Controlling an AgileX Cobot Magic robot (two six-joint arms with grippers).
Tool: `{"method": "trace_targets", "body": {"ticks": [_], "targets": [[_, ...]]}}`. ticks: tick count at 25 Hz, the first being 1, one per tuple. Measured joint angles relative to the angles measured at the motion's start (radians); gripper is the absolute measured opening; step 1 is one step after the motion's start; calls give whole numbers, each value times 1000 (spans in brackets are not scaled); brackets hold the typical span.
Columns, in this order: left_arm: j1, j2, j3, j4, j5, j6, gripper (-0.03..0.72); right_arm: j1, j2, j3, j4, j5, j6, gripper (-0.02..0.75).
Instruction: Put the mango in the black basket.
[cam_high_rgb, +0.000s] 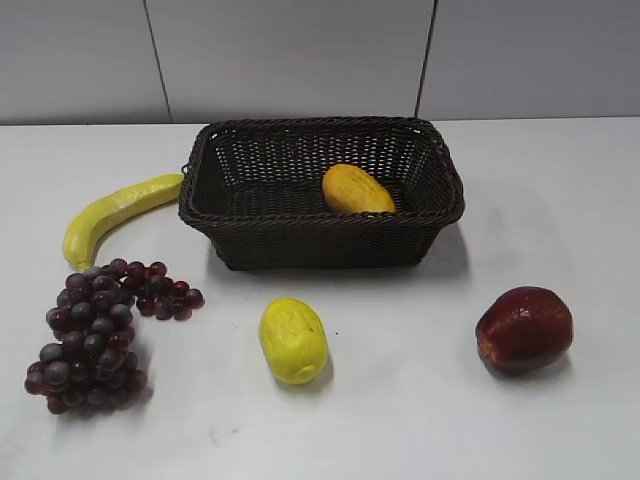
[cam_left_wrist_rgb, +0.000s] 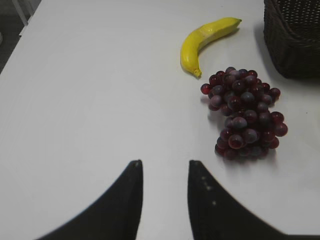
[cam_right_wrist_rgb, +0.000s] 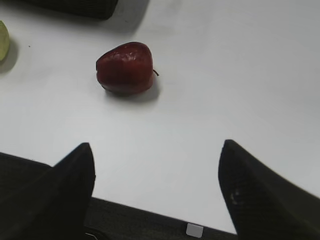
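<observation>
The orange-yellow mango lies inside the black basket, toward its right side. The basket stands at the back middle of the white table; a corner of it shows in the left wrist view. Neither gripper shows in the exterior view. My left gripper is open and empty above bare table, left of the grapes. My right gripper is wide open and empty over the table's near edge, short of the red apple.
A paler lemon-yellow fruit lies in front of the basket. A banana and a bunch of dark grapes lie at the left. A red apple lies at the right, also in the right wrist view.
</observation>
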Motion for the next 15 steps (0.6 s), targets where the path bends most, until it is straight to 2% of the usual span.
{"method": "trace_targets", "body": {"ticks": [15], "targets": [[0,0,0,0,0,0,231,-14,-40,0,3,-4,0,592]]}}
